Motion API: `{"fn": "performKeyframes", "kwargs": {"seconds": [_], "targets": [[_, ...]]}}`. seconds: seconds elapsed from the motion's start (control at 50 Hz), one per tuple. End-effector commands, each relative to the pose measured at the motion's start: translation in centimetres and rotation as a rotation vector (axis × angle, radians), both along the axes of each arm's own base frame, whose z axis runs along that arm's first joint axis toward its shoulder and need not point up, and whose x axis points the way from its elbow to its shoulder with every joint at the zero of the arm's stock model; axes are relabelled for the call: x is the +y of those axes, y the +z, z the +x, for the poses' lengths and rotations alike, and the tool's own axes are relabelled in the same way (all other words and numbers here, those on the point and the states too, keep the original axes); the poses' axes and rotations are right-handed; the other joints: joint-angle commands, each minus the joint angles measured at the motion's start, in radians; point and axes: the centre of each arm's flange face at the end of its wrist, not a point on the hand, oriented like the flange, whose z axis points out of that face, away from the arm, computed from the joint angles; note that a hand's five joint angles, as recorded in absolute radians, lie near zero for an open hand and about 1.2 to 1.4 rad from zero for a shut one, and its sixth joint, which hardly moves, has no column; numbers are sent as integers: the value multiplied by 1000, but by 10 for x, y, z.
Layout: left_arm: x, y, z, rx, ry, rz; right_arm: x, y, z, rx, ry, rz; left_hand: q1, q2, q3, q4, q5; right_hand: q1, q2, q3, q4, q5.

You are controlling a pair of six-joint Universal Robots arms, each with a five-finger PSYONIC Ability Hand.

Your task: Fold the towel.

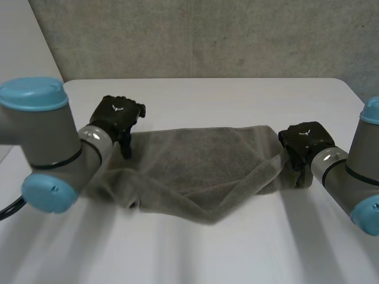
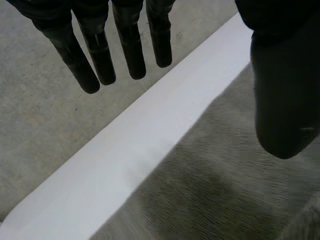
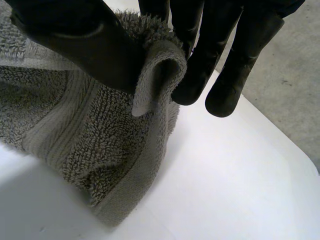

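1. White tabletop spans the lower frame of the head view. A grey-brown terry towel lies rumpled across its centre, the near edge sagging in a loose fold.
2. The risk, as I judge it: only one corner is gripped, so lifting now would drag the cloth askew and bunch the slack side.
3. At centre right, the black right hand pinches the towel's right corner between thumb and fingers, with the hem curled over.
4. At upper left, the black left hand hangs spread at the far left corner. Its fingers are straight, its thumb is apart over the cloth, and it holds nothing.
5. Beyond the table stands a speckled grey wall.
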Motion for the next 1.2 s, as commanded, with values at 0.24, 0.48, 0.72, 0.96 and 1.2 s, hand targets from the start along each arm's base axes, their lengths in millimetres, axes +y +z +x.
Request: {"fn": "performKeyframes", "kwargs": {"seconds": [0.24,0.48,0.72,0.96,1.2], "targets": [[84,-30,22,56,-18,117,2,-2,2,3,4,2,-133,-140,-119,-134,-275,61,83,47,45,64],[97,-61,33,-11,73,187,2,-5,-1,7,-1,1,-139,-146,-124,-140,-281,61,83,47,45,64],[132,-48,40,-7,41,169,2,-5,-1,10,0,0,-30,-37,-16,-32,-172,61,83,47,45,64],[149,-25,51,28,40,112,3,-6,0,10,2,1,175,168,189,173,33,61,83,47,45,64],[167,-26,56,4,29,212,3,-6,0,11,4,1,261,253,275,259,119,61,83,47,45,64]]}}
